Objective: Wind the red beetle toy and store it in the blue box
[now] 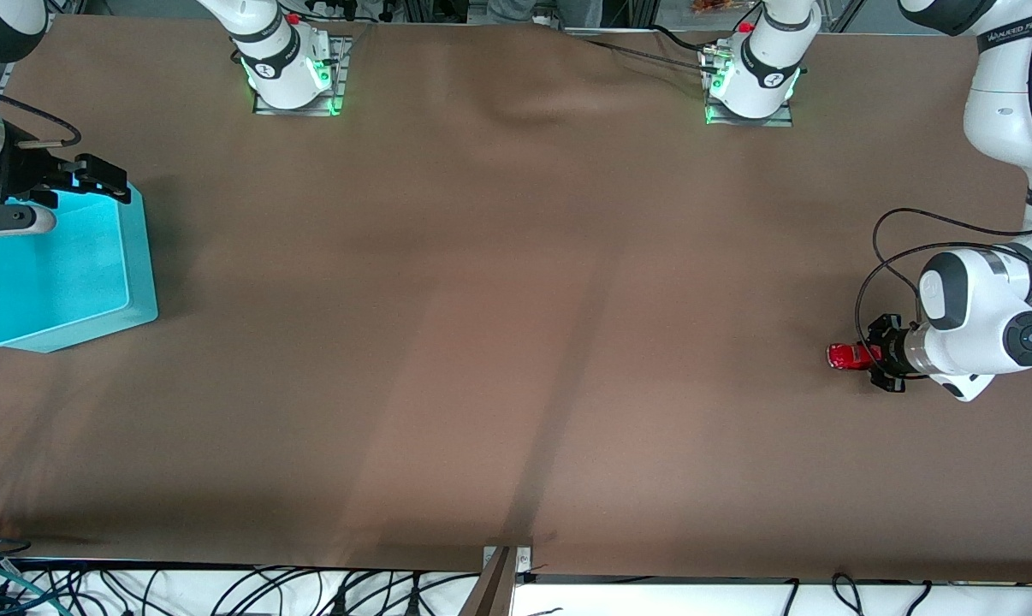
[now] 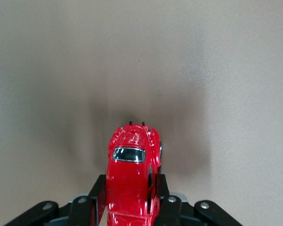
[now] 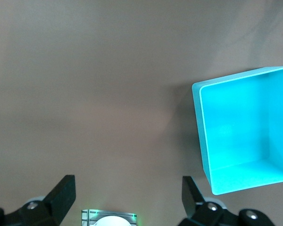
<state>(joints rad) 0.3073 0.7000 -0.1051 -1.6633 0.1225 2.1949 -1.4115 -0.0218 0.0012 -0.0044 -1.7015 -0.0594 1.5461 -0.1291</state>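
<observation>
Brown cloth covers the surface [image 1: 499, 342], where the red beetle toy [image 1: 850, 356] is clamped in the left pincer [image 1: 867, 357] at the left arm's end, well apart from the blue box [image 1: 139, 282] under the waiting, wide-open right pincer [image 1: 71, 184], so the glossy body could be squeezed out.

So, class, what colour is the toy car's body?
Glossy red beetle toy with dark windows; clearest in the left wrist view.

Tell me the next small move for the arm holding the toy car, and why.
Probably drag the red beetle toy backward along the table to wind it. The left gripper has its jaws shut on the car's sides, low at the left arm's end. The blue box stands empty at the right arm's end, where the right gripper waits open beside it, so storing looks like the later step.
</observation>
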